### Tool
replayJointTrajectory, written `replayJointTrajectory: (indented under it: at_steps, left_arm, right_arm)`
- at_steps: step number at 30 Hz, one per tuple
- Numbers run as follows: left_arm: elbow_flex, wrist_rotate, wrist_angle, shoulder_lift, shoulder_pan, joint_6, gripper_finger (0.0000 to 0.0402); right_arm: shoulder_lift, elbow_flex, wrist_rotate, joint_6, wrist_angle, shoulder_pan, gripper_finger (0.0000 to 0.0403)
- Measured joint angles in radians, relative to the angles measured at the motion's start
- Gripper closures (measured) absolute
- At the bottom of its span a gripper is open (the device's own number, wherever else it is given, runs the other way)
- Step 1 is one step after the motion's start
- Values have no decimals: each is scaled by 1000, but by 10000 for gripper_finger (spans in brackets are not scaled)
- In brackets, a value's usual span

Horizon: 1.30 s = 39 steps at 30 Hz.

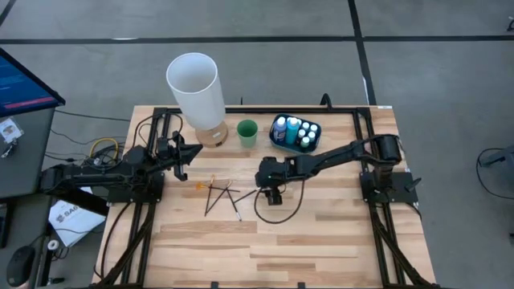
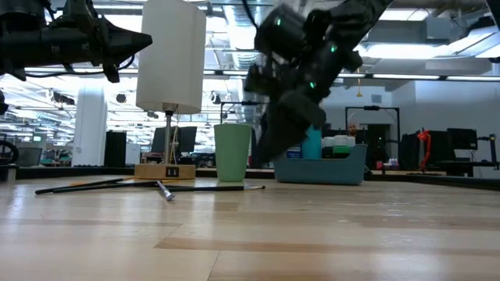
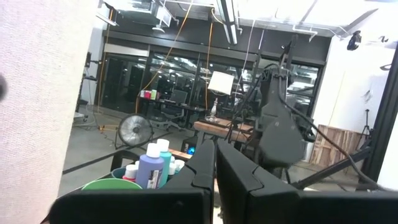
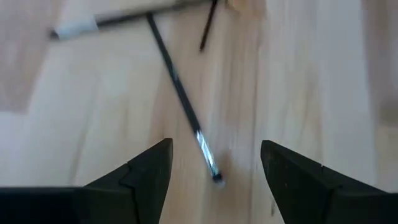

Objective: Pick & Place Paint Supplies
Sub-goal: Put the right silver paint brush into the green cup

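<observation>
Several thin dark brushes lie crossed on the wooden table, flat on their sides; they also show in the low view. Small white-capped bottles stand in the blue tray, seen too in the left wrist view. My right gripper hangs open just right of the brushes, fingers pointing down; in its wrist view one brush lies on the table below, its silver-banded end between the fingers. My left gripper is shut and raised at the table's left, level, pointing right.
A white-shaded lamp on a wooden base stands at the far left. A green cup sits between it and the blue tray. Bare wood fills the table's near half. Black rails run along both sides.
</observation>
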Motion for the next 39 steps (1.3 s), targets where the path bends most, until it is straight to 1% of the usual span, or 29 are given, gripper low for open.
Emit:
replayJointTrajectory:
  at_steps: [6,14,17,23,25,28,35,39]
  left_arm:
    - [0,0,2,0,0,0,399]
    - [0,0,4,0,0,0,399]
    - [0,0,5,0,0,0,399]
    - [0,0,6,0,0,0,399]
    - [0,0,5,0,0,0,399]
    - [0,0,6,0,0,0,399]
    - [0,0,6,0,0,0,399]
    - [0,0,5,0,0,0,399]
  right_arm:
    - [34,-2,0,0,-74,-22,164]
    - [34,-2,-2,-18,-57,-33,164]
    - [63,1,-34,-23,-34,-32,164]
    - [86,14,-41,-26,-38,-40,164]
    - [88,18,-54,-26,-39,-44,170]
    - [89,19,-63,-26,-41,-52,197]
    - [90,23,-61,-26,-77,-56,300]
    - [90,22,-55,-26,-84,-56,346]
